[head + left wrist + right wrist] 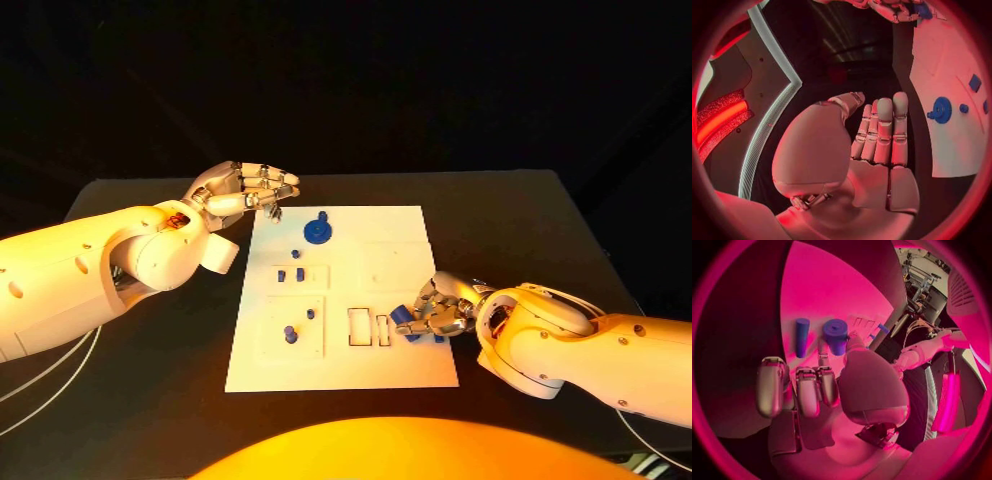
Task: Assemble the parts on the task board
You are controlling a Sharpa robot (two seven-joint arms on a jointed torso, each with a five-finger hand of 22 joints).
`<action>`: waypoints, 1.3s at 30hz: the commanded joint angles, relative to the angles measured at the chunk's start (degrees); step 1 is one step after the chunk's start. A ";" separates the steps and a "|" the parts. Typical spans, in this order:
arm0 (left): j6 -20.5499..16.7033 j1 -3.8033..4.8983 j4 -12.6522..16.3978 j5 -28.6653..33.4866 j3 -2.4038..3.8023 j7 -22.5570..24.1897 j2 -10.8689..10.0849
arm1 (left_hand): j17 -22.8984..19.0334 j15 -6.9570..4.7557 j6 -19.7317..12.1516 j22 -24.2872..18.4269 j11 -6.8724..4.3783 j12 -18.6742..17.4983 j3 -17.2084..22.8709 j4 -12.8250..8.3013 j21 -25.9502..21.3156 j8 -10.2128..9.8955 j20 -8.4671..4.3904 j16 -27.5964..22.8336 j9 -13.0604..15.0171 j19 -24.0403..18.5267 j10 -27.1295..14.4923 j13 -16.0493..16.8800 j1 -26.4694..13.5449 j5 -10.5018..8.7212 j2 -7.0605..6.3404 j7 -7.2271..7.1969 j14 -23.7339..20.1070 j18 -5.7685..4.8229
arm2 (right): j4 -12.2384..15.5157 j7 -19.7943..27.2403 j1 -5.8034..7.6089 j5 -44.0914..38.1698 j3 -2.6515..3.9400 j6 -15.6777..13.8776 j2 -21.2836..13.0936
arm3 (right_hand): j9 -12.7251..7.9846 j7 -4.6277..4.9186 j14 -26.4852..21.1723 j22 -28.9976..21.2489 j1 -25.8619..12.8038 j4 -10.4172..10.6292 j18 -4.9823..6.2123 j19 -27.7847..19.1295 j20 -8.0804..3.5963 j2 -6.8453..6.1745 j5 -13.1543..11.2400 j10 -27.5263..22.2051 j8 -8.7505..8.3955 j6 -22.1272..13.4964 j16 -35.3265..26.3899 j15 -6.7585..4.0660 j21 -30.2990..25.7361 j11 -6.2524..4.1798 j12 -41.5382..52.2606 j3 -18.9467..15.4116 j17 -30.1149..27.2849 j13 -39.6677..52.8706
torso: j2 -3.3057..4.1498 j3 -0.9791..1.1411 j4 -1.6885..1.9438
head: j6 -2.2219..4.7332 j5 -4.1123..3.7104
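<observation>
The white task board [378, 372] lies in the middle of the black table. A round blue disc part [317, 232] stands near its far edge, also seen in the left wrist view as the disc [941, 110] on the board [945, 155]. Several small blue parts [291, 274] sit along the board's left half. My left hand [245, 190] hovers over the far left corner, fingers extended side by side [882, 132], holding nothing. My right hand [440, 312] hovers over the board's right side and pinches a short blue cylinder [836, 335]; a thin blue peg [802, 337] lies beside it.
Two narrow rectangular slots [369, 328] lie just left of my right hand. Bare black table [519, 220] runs along both sides of the board, with its far edge close behind my left hand. Thin cables [43, 385] trail off the near left.
</observation>
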 commanded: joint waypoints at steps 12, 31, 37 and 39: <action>1.36 0.03 0.29 0.49 -0.05 0.27 -0.12 | -0.10 0.24 -0.30 -0.10 -0.06 0.40 -0.07 0.23 0.05 0.23 0.21 -0.22 0.06 -0.18 -0.41 0.03 -0.42 0.26 -0.04 -0.08 -0.36 0.43 | 0.75 -1.98 -0.79 -2.02 -0.48 0.08 0.00 | 1.67 -0.81 5.32 8.67 6.46 -0.63 -1.06 0.79 -1.04 1.83 -0.14 2.37 2.24 1.20 0.36 -1.15 0.78 -1.33 -0.07 0.66 10.92 8.86 | 0.02 0.06 -0.06 | 0.08 -0.04; -0.89 0.03 -0.22 0.94 -0.11 3.57 0.09 | -0.08 0.19 0.01 -0.13 -0.15 0.84 -0.16 0.34 0.02 0.66 0.21 -0.12 0.19 -0.23 0.04 0.16 -0.53 0.27 -0.06 -0.13 -0.34 0.44 | 3.43 2.73 2.74 4.97 -0.31 -5.67 -0.93 | 2.72 -1.69 5.58 9.51 6.10 -0.38 -1.39 1.51 -1.54 3.34 -0.21 3.99 3.71 2.86 0.66 -1.76 2.24 -2.08 1.72 -0.59 12.21 11.50 | 0.01 0.05 -0.09 | 0.66 0.02; -0.92 0.03 -0.44 1.51 -0.11 4.53 0.18 | -0.08 0.16 0.06 -0.18 -0.24 1.11 -0.38 0.65 -0.04 0.84 0.21 -0.07 0.23 -0.27 0.28 0.23 -0.98 0.38 -0.29 -0.22 -0.34 0.44 | 3.42 2.99 3.11 6.85 -0.31 -4.45 -0.09 | 2.87 -1.84 5.63 9.58 5.78 -0.30 -1.41 1.56 -1.66 3.78 -0.19 4.04 3.91 3.12 0.72 -1.88 2.32 -2.22 1.75 -0.85 12.44 11.58 | 0.02 -0.04 -0.09 | 0.65 0.02; -0.91 0.03 -0.48 1.59 -0.11 4.63 0.18 | -0.08 0.16 0.06 -0.18 -0.24 1.11 -0.38 0.65 -0.04 0.84 0.21 -0.07 0.23 -0.27 0.28 0.23 -0.98 0.38 -0.29 -0.22 -0.34 0.44 | 3.16 2.87 3.12 7.42 -0.31 -3.65 0.52 | 2.91 -1.87 5.64 9.60 5.62 -0.27 -1.41 1.57 -1.69 3.94 -0.20 4.05 3.94 3.16 0.74 -1.91 2.34 -2.25 1.74 -0.95 12.51 11.59 | 0.02 -0.05 -0.10 | 0.64 0.13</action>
